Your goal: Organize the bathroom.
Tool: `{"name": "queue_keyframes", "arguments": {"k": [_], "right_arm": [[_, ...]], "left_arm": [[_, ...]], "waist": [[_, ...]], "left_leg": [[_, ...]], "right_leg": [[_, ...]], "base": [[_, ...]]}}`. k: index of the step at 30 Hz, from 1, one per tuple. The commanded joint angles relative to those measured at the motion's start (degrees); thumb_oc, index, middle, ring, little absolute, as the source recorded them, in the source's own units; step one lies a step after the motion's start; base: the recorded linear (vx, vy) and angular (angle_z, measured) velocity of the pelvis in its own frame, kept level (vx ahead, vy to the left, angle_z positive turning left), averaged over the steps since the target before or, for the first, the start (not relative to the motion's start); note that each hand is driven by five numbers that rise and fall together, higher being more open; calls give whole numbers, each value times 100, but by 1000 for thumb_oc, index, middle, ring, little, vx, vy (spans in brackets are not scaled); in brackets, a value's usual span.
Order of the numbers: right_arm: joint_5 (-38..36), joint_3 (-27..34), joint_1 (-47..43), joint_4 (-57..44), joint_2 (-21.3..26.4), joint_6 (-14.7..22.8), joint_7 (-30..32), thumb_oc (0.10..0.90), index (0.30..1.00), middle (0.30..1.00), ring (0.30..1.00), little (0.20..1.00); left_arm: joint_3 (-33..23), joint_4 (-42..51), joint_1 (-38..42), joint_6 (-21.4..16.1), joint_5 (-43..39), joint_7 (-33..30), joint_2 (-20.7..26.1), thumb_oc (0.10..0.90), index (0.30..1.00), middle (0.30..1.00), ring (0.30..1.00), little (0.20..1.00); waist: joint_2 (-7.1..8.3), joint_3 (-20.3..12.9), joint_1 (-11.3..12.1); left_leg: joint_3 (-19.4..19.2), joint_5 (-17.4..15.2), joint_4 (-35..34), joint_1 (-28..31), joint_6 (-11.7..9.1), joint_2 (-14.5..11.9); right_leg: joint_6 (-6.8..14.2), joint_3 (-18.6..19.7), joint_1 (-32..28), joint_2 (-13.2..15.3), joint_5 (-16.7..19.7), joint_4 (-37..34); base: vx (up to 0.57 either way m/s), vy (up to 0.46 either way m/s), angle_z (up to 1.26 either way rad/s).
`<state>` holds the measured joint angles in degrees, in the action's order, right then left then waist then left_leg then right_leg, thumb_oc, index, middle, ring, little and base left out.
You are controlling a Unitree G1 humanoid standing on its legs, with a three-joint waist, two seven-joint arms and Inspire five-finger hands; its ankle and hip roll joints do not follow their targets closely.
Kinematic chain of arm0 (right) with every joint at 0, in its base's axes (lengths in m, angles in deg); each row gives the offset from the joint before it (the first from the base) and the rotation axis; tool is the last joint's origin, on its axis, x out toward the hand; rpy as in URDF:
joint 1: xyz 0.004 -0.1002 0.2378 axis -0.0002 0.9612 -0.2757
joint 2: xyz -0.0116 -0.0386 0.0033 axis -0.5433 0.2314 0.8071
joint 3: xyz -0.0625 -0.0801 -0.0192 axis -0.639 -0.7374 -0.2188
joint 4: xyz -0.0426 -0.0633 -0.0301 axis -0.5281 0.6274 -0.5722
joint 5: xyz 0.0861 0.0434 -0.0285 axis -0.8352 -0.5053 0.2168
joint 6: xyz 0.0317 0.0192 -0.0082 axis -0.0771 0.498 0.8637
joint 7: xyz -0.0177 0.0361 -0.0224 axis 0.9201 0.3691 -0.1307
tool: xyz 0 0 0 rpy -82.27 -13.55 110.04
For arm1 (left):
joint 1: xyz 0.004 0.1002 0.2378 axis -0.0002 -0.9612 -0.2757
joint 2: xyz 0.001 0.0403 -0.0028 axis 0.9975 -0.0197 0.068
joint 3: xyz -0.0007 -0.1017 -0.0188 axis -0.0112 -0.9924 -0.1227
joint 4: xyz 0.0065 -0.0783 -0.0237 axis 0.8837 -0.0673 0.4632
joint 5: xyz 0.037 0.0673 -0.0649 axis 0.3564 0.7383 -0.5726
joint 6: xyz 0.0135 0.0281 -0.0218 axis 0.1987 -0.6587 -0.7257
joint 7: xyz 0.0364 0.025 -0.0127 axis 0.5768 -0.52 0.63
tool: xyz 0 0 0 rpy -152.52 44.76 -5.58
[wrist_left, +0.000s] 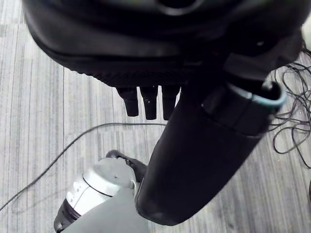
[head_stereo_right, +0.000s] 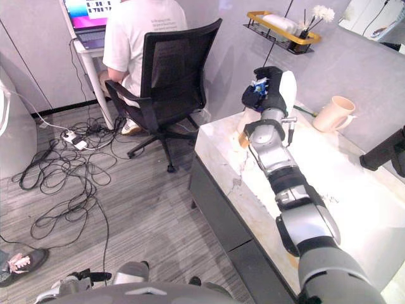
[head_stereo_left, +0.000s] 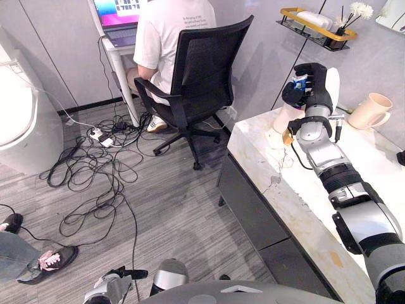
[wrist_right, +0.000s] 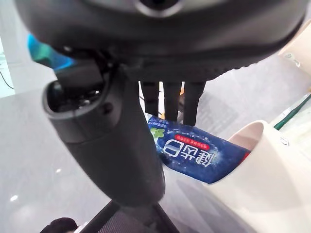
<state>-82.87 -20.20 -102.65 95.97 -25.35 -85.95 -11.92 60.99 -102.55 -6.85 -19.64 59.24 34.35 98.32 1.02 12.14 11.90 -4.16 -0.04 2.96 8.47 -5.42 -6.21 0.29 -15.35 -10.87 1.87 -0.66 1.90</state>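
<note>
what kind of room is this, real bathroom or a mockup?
Looks like a bathroom mockup inside an office or lab. A marble-look counter with a cream mug and a wall shelf sits beside a person at a laptop on an office chair, cables on the floor.

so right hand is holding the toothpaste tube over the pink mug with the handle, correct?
Not quite. The right hand holds the toothpaste tube at the white cup, as the right wrist view shows. The pink mug stands apart, further along the counter.

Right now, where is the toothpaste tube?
The toothpaste tube is pinched in the right hand, raised above the marble counter, with its end in the white cup.
</note>
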Motion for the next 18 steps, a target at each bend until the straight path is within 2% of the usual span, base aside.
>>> {"name": "queue_keyframes", "arguments": {"k": [1, 10, 14, 15, 18], "right_arm": [[-28, 137, -347, -370, 389, 257, -21, 800, 900, 900, 900, 900], [68, 128, -182, -516, 540, 89, -396, 800, 900, 900, 900, 900], [257, 136, -101, -779, 804, 99, -443, 800, 900, 900, 900, 900], [320, 254, 3, -1082, 1060, 113, -447, 800, 900, 900, 900, 900], [318, 384, 74, -1313, 1272, 126, -461, 800, 900, 900, 900, 900]], "left_arm": [[373, -287, -55, -19, 221, 10, 70, 800, 900, 900, 900, 900], [353, -281, -207, -65, 272, 323, 33, 800, 900, 900, 900, 900], [321, -231, -302, -140, 263, 448, 6, 800, 900, 900, 900, 900], [274, -181, -373, -174, 270, 517, -6, 800, 900, 900, 900, 900], [256, -155, -413, -204, 269, 575, -10, 800, 900, 900, 900, 900]], "waist": [[181, -394, 3], [144, -524, -91], [172, -611, -176], [194, -668, -248], [213, -712, -310]], "left_leg": [[-4, -7, 216, -272, -353, -427], [-63, -29, 57, -122, -314, -386], [-131, -37, -72, -65, -283, -350], [-168, -53, -140, -33, -260, -319], [-198, -57, -206, -17, -239, -302]], "right_leg": [[464, 2, -90, 612, -386, 129], [455, 30, -157, 604, -425, 60], [458, 76, -139, 583, -428, -19], [463, 104, -111, 570, -425, -63], [468, 125, -87, 558, -422, -98]], "base": [[0, 0, 0], [-30, 53, -1], [-85, 69, -2], [-85, 72, -5], [-81, 58, -8]]}}
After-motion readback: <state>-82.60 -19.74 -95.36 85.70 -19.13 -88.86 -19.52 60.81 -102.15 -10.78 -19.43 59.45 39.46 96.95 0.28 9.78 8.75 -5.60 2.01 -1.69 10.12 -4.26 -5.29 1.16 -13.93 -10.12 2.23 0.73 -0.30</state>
